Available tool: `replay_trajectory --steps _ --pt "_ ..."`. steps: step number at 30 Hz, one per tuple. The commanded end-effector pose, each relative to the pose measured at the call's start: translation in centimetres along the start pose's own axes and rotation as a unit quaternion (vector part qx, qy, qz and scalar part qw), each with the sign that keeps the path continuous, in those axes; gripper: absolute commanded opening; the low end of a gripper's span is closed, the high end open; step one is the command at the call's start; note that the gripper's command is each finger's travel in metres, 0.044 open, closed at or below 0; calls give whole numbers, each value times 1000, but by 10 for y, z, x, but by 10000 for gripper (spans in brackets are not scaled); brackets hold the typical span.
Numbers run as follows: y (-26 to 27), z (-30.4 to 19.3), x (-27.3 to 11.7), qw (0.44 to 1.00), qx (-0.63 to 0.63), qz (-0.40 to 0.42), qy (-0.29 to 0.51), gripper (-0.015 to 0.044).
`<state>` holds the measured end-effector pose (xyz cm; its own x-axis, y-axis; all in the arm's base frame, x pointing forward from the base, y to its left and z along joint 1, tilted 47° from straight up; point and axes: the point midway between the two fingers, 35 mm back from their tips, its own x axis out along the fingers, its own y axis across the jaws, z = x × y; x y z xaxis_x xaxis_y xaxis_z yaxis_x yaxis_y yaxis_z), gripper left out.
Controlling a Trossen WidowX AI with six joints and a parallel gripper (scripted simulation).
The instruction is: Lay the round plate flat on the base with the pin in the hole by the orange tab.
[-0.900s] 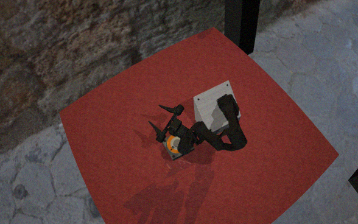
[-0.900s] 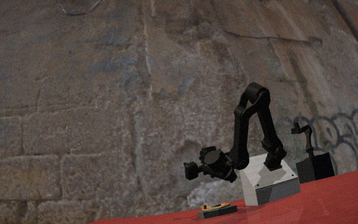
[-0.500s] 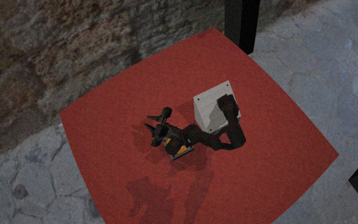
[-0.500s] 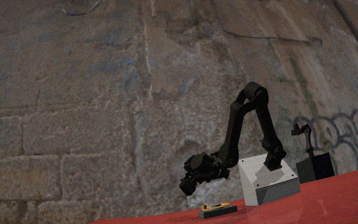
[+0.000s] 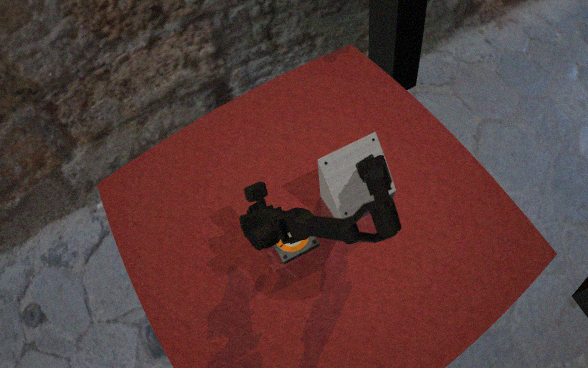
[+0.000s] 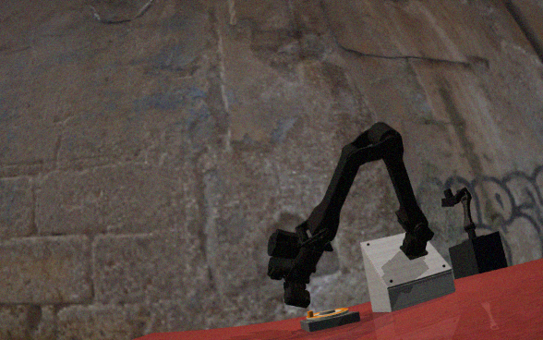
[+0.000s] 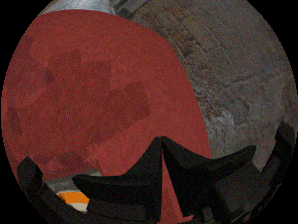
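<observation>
Pincer (image 6: 295, 299) shut, empty, beside tilted plate (image 6: 328, 313)

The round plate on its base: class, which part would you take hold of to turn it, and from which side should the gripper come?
Probably the orange tab, though it is too small to make out here. The round plate lies low and slightly tilted on the base, offering little edge, so come from above. The gripper, shut on nothing, hangs just left of it.

Stone wall (image 6: 138, 139), red tabletop (image 5: 425, 280)
</observation>
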<state>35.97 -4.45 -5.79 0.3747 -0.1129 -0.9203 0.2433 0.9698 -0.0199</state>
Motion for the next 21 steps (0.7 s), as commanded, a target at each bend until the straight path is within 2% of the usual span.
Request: replay_trajectory --steps 1,10,21 --pt "53 -8 -72 924 -57 342 161 0" --pt "63 -6 -102 890 -37 416 184 0" --pt "63 -6 -103 889 -37 418 185 0"
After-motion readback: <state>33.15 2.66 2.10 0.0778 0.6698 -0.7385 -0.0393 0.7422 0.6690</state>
